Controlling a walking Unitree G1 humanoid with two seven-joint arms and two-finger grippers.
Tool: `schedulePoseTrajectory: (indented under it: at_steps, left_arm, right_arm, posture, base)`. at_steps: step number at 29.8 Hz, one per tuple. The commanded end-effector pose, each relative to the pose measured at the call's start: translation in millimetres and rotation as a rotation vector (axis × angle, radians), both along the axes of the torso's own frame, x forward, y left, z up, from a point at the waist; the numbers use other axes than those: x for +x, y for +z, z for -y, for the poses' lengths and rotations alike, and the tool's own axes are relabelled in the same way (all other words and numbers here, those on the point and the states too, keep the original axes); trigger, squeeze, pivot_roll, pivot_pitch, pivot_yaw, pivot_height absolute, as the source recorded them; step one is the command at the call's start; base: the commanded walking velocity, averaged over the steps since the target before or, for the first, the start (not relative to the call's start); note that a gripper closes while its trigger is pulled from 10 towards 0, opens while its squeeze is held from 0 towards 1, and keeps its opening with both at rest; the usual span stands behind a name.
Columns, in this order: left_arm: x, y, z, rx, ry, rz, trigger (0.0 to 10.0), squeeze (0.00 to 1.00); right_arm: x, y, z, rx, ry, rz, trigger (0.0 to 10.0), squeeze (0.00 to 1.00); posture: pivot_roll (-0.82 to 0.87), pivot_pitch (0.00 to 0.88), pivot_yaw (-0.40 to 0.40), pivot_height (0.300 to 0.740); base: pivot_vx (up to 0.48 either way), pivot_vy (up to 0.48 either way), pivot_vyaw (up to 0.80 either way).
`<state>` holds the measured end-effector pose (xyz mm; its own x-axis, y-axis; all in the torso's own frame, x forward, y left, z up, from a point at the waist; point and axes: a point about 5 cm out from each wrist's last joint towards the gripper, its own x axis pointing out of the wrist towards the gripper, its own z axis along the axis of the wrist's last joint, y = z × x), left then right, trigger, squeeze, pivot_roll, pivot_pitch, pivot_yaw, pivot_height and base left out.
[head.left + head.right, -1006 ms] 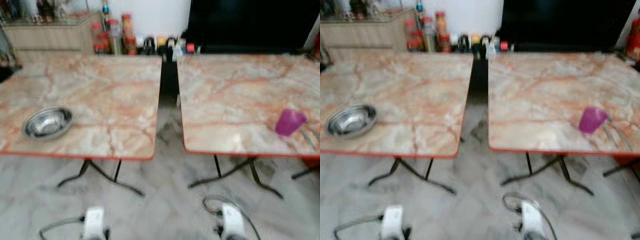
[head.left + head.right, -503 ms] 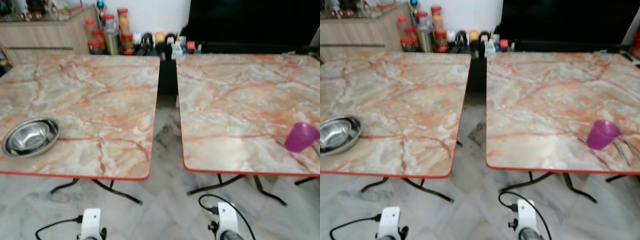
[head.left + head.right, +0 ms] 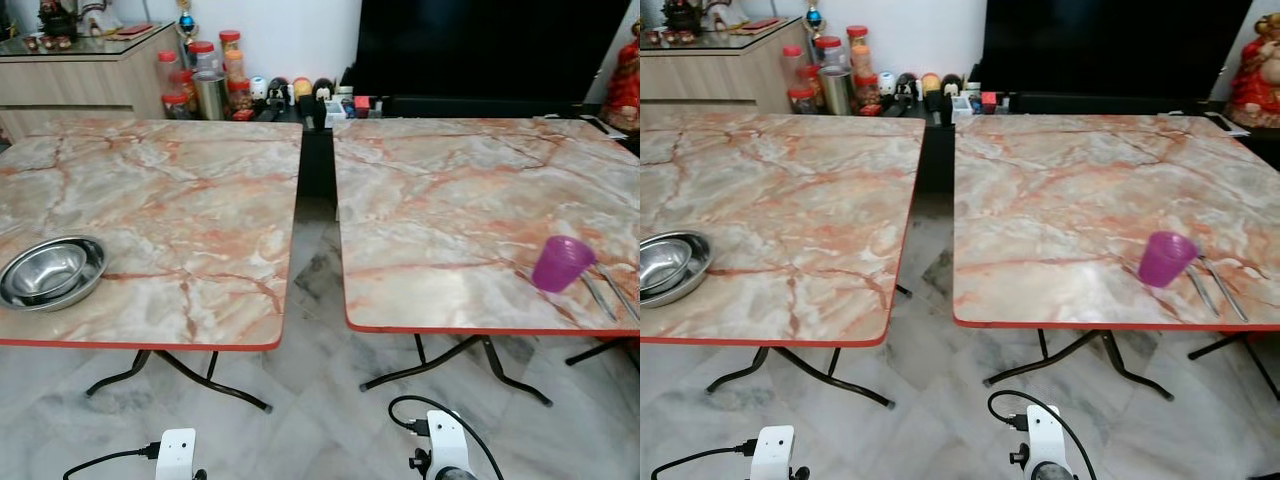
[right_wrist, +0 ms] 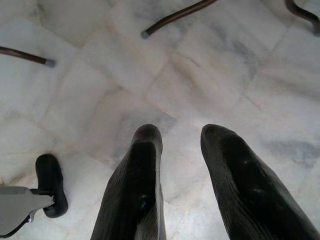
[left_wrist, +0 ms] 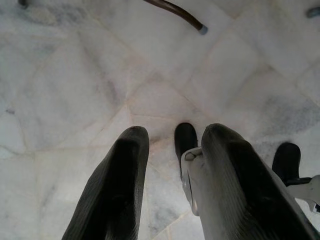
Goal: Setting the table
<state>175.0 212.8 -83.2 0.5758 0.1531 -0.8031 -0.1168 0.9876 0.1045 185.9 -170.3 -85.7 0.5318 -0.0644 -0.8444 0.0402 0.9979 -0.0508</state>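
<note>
Both the left gripper (image 5: 170, 145) and right gripper (image 4: 182, 142) hang open above the floor (image 5: 75, 85), while the bowl (image 3: 665, 268) is cut off on the left table.

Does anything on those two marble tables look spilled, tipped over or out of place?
Nothing looks spilled or tipped. The steel bowls sit nested and upright near the left table's outer edge. The purple cup stands upright on the right table, with the cutlery lying flat beside it. Both grippers hang over the floor.
</note>
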Motion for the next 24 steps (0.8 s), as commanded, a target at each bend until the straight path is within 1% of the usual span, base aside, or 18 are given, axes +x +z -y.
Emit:
schedulePoseTrajectory:
  at_steps: [1,5,10,24]
  left_arm:
    - [0.3,0.1,-1.6,0.003,0.005,-0.009,10.0,0.00]
    - [-2.5,-0.6,-4.8,0.010,0.019,-0.018,10.0,0.00]
    - [-4.5,-1.5,-4.8,0.006,0.029,-0.022,10.0,0.00]
    - [-3.3,-1.4,-3.6,0.003,0.030,-0.022,10.0,0.00]
  right_arm:
    - [3.5,2.0,2.0,0.003,-0.009,0.018,10.0,0.00]
    - [3.4,2.0,2.3,0.003,-0.015,0.020,10.0,0.00]
    - [4.0,2.3,1.8,0.004,-0.012,0.021,10.0,0.00]
    - [6.7,3.7,2.0,-0.005,-0.021,0.030,10.0,0.00]
  posture:
    - [-0.01,0.000,-0.031,0.740]
    - [-0.01,0.000,-0.032,0.740]
    - [-0.01,0.000,-0.034,0.740]
    - [-0.03,0.000,-0.023,0.740]
  base:
    - [0.000,-0.259,0.00]
    - [0.000,-0.279,0.00]
    - [0.000,-0.289,0.00]
    - [0.000,-0.336,0.00]
